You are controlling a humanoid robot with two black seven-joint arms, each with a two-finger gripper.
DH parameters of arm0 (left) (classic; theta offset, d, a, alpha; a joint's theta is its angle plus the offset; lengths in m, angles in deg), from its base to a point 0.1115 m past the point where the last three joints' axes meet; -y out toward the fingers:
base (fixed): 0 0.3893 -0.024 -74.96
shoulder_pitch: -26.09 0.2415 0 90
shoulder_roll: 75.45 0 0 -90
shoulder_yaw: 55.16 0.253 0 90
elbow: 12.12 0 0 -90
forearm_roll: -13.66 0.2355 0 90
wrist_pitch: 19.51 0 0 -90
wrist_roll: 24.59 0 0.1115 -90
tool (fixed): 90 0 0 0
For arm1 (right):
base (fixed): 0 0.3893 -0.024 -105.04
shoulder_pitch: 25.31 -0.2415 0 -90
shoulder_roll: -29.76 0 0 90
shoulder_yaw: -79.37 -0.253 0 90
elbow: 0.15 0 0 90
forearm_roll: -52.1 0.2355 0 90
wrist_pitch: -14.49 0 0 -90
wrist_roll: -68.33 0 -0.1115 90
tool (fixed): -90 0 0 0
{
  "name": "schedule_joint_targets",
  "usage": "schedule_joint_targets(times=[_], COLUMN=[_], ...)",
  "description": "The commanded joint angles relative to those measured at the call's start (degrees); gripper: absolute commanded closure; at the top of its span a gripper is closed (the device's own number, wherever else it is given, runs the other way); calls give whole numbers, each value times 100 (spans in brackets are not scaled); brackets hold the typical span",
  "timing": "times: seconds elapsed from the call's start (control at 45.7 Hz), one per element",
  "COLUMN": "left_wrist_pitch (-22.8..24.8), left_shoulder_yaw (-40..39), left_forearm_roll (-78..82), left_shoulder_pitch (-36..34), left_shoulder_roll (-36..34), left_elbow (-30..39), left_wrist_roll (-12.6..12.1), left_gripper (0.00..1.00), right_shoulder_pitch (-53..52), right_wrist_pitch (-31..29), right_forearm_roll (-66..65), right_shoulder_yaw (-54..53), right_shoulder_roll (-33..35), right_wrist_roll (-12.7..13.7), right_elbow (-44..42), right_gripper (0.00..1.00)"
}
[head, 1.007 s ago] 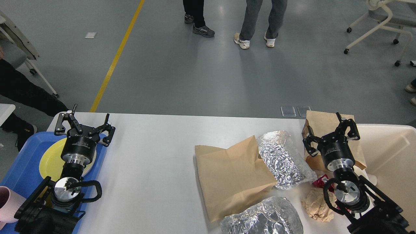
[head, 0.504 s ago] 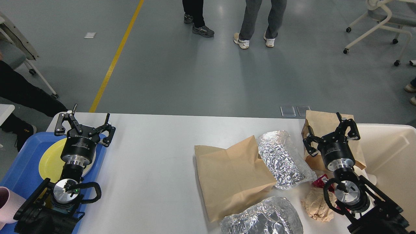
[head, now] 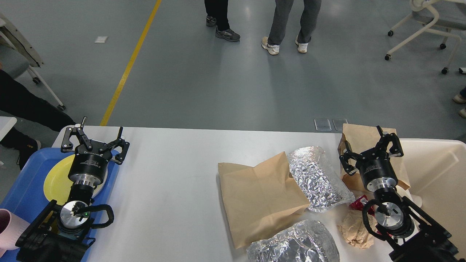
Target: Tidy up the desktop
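Crumpled brown paper bag (head: 260, 198) lies untouched left of the right gripper (head: 370, 152); both grippers, left gripper (head: 94, 141) included, stay spread wide, empty, motionless — tidying the white desktop (head: 171, 189) hasn't begun.

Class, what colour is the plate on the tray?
Yellow. The plate shows best in the head view.

no legible text found. small white lettering stands on the black collar of the left gripper (head: 94, 140) and of the right gripper (head: 370, 150) (too fine to read in the head view). no label shows on the desktop (head: 171, 189).
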Motion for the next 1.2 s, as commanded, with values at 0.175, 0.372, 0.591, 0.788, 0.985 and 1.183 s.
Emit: schedule_joint_targets(times=[0.175, 0.372, 0.591, 0.788, 0.985, 1.183], left_wrist_pitch=[0, 0, 0, 0, 0, 0], left_shoulder_yaw=[0, 0, 0, 0, 0, 0], left_forearm_roll=[0, 0, 0, 0, 0, 0], left_shoulder_pitch=[0, 0, 0, 0, 0, 0], left_shoulder_roll=[0, 0, 0, 0, 0, 0], left_elbow=[8, 0, 0, 0, 0, 0], left_wrist_roll=[0, 0, 0, 0, 0, 0], left_gripper=[4, 4, 4, 4, 4, 4], right_shoulder_pitch=[0, 0, -158, -264, -370, -255], right_wrist_pitch=[-3, -3, 15, 50, 50, -3], right_forearm_roll=[0, 0, 9, 9, 9, 18], right_shoulder_yaw=[0, 44, -17, -176, -106, -97], right_shoulder_roll=[0, 26, 35, 175, 140, 105], right_wrist_roll=[0, 0, 18, 9, 9, 18], right_elbow=[0, 0, -9, -18, -18, -9], right_gripper=[0, 0, 0, 0, 0, 0])
